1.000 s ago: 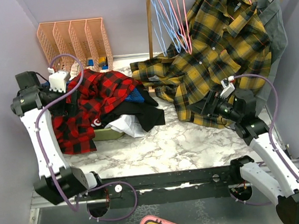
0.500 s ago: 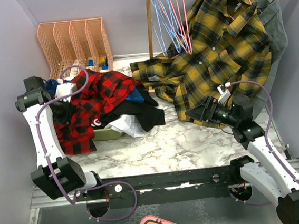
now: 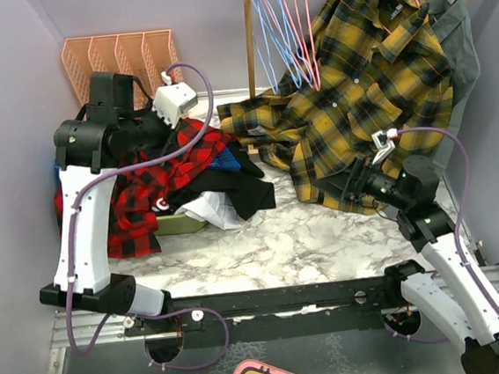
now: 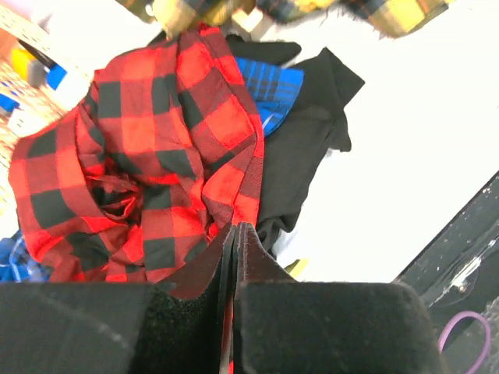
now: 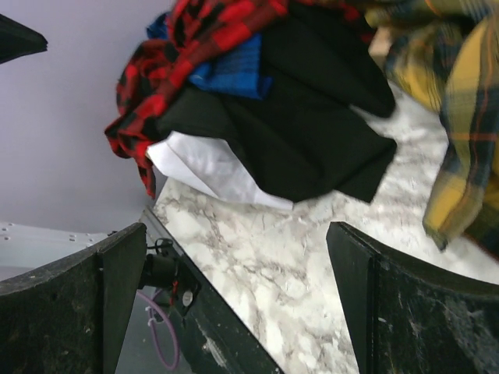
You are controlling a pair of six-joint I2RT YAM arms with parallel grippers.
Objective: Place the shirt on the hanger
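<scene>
The left hand (image 4: 234,253) is above the shirt (image 4: 156,148), its two fingers pressed together with nothing caught between them. The red-and-black plaid is bunching below it in a crumpled heap at the left of the marble desk (image 3: 307,234), lying on top of a blue plaid shirt (image 4: 274,84) and a black garment (image 4: 312,148).

The right hand (image 5: 234,288) is hovering well above the desk with its fingers spread wide and holding nothing, facing the pile.

The hanger (image 3: 309,53) is hanging at the back among light blue hangers (image 3: 275,34), well apart from the shirt.

The cloth is looking soft, light and limp, so it will likely sag and twist when lifted. The collar or a shoulder seam seems the better place to take hold.
</scene>
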